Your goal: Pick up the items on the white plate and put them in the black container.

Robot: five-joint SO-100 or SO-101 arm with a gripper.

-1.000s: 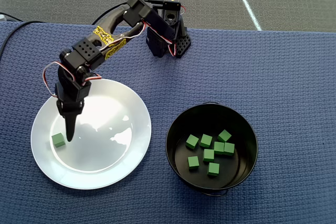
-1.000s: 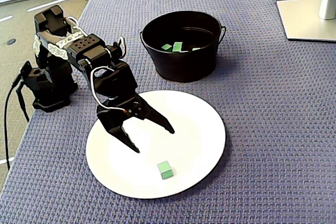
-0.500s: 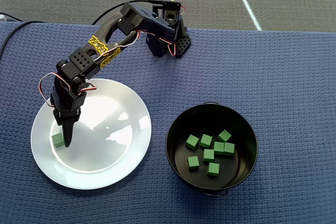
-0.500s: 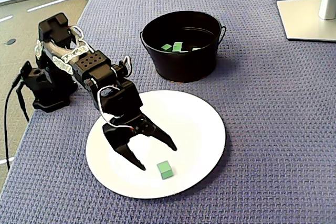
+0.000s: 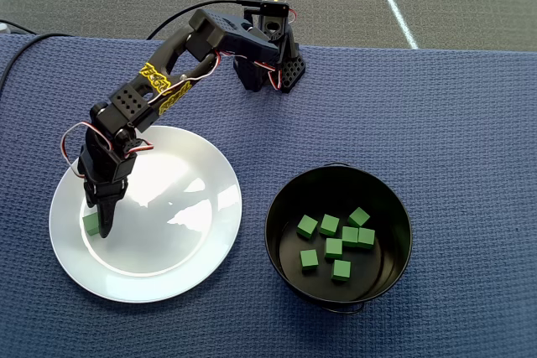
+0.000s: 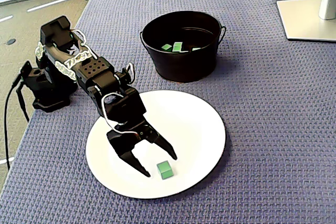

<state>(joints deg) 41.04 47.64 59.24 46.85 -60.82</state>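
One small green cube [image 5: 89,224] [image 6: 165,170] lies on the white plate [image 5: 168,232] [image 6: 199,129], near its left edge in the overhead view. My gripper [image 5: 98,230] [image 6: 159,164] is open and low over the plate, and the cube lies between its fingertips. I cannot tell whether a finger touches the cube. The black container [image 5: 336,184] [image 6: 181,69] stands to the right of the plate in the overhead view. Several green cubes [image 5: 334,247] lie inside it.
The arm's base [image 5: 268,64] [image 6: 44,90] stands at the table's far edge in the overhead view, with a black cable [image 6: 13,103] beside it. A grey stand base [image 6: 307,19] lies beyond the container. Blue woven cloth [image 5: 453,123] covers the table.
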